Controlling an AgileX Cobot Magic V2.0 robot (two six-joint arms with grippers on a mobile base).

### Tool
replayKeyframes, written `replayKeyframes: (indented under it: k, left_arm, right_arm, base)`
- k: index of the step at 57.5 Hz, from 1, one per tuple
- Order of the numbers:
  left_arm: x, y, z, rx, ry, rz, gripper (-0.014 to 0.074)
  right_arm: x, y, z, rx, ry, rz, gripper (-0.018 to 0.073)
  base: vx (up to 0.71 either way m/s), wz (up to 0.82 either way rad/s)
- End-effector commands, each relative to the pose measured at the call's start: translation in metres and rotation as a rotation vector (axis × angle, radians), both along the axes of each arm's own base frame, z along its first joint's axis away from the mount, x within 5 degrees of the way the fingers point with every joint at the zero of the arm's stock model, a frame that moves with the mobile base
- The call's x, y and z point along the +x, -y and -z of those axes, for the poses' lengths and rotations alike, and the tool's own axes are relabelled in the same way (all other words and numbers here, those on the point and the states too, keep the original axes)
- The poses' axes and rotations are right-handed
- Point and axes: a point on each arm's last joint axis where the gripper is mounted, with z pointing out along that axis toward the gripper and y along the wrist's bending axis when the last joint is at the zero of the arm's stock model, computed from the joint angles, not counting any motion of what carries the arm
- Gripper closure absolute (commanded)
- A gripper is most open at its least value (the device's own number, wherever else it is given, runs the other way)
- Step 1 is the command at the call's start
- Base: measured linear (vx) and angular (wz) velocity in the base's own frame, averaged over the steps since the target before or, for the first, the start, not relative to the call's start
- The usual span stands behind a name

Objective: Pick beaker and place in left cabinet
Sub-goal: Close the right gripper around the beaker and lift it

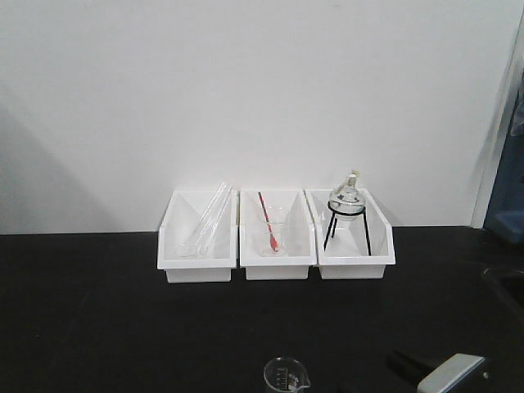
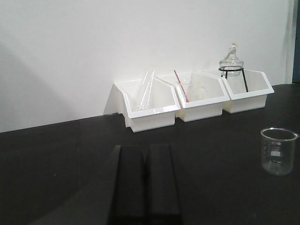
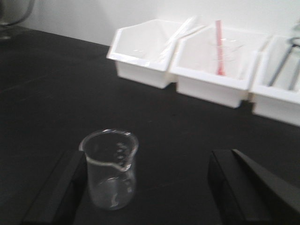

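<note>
Looking at a black counter [image 1: 98, 311] backed by a plain white wall [image 1: 246, 82]. Lined up along that wall, all white plastic: left bin [image 1: 196, 266] with long glass tubes [image 1: 209, 221] leaning in it, middle bin [image 1: 278, 268] with another clear beaker [image 1: 274, 241] holding a red rod [image 1: 264, 214], right bin [image 1: 354, 266] with a round flask [image 1: 345, 199] perched on a black tripod stand [image 1: 348, 229]. Probably binned like that to keep rolly, tippy glass corralled. Tripod presumably there because of the round bottom.

Can't spot the left cabinet in any view, so no guessing the carry route.

Next down, the right gripper [image 3: 147, 157]: low over the counter, fingers [image 3: 61, 187] spread wide, still well to the right of the target. Reads as a pre-grasp line-up, nothing held. Then the left gripper [image 2: 143, 149]: parked well apart from the target, fingers [image 2: 159, 178] pressed nearly together on nothing. Looks idle, kept out of the way.

Smallest and most important, the beaker [image 3: 111, 168]: upright on open counter in front of the bins and well clear of them, apparently empty, spout toward the right wrist camera. Not yet inside the right gripper's gap but well off to the left of both fingers. No actual contact yet. Would centre up first, otherwise real risk of shoving thin glass sideways on closing.
</note>
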Motion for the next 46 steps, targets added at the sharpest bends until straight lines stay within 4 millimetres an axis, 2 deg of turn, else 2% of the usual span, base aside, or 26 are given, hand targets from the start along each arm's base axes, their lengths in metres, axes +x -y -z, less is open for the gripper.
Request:
replayKeyframes:
  k: [1, 10, 14, 46]
  left_arm:
    - [-0.001, 0.0, -0.003, -0.034, 0.081, 0.002, 0.0595]
    - [-0.001, 0.0, -0.003, -0.034, 0.081, 0.002, 0.0595]
    - [-0.001, 0.0, -0.003, -0.034, 0.081, 0.002, 0.0595]
    - [-0.001, 0.0, -0.003, -0.034, 0.081, 0.002, 0.0595]
  right_arm:
    - [0.008, -0.005, -0.002, 0.13, 0.134, -0.046, -0.0011]
    - [0.021, -0.012, 0.029, 0.114, 0.046, -0.09, -0.0011]
    - [0.028, -0.016, 0.036, 0.11, 0.036, -0.118, -0.0011]
    - [0.08, -0.042, 0.049, 0.192, 0.042, -0.255, -0.0011]
  base:
    - [0.0, 0.0]
    - [0.0, 0.0]
    - [0.0, 0.0]
    - [0.0, 0.0]
